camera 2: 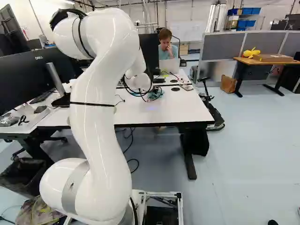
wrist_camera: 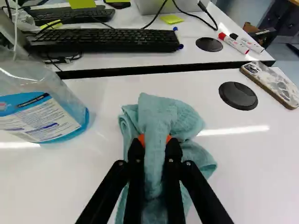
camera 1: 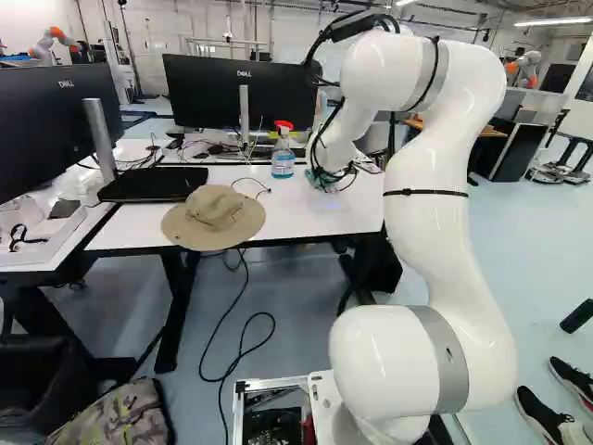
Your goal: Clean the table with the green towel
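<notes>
One green towel (wrist_camera: 174, 114) lies bunched on the white tabletop (camera 1: 320, 218), a fold of it standing up in the grip of the one black tool (camera 2: 150, 95). In the wrist view, the tool's (wrist_camera: 155, 141) two fingers are a little apart, closed against the fold from both sides, their orange pads (wrist_camera: 168, 139) pressed to the cloth. Beside the towel, apart from it, stands one clear spray bottle (wrist_camera: 42, 100) with blue liquid inside and a red trigger top. On the towel's other side is one phone (wrist_camera: 271, 84), with one round black cap (wrist_camera: 238, 95) between the two. Beyond the towel, across a dark gap, are two black keyboards (wrist_camera: 103, 40), a second round cap (wrist_camera: 209, 44) and two capped markers (wrist_camera: 238, 43). To the left of the towel in the left base view sits one tan brimmed hat (camera 1: 215, 215) at the tabletop's near edge; two black monitors (camera 1: 243, 88) stand farther off. Lower than the towel, at the left of that view, is one dark bin (camera 1: 46, 357); its contents cannot be made out.
</notes>
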Tool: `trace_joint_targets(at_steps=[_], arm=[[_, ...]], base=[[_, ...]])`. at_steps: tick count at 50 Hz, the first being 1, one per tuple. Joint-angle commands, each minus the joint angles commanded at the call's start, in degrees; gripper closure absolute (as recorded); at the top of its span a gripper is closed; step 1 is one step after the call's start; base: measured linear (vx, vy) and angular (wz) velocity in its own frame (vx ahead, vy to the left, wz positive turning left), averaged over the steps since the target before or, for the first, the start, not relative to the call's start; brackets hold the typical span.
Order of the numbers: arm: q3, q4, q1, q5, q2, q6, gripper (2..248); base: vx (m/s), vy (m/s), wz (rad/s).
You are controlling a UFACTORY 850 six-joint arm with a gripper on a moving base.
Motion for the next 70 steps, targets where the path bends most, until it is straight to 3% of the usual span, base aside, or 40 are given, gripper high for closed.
trace_joint_targets(at_steps=[18, 29, 49, 70], arm=[[4.72, 0.00, 1.56, 0.00, 3.49, 0.00, 201], [8.13, 0.00, 1.34, 0.00, 6.05, 0.00, 201], [11.99, 0.00, -1.16, 0.00, 8.99, 0.00, 201], [9.83, 0.00, -4.43, 0.00, 7.33, 0.00, 201]], base=[[0.000, 0.000, 0.000], [0.000, 0.000, 0.000], [0.000, 0.000, 0.000], [0.000, 0.000, 0.000]])
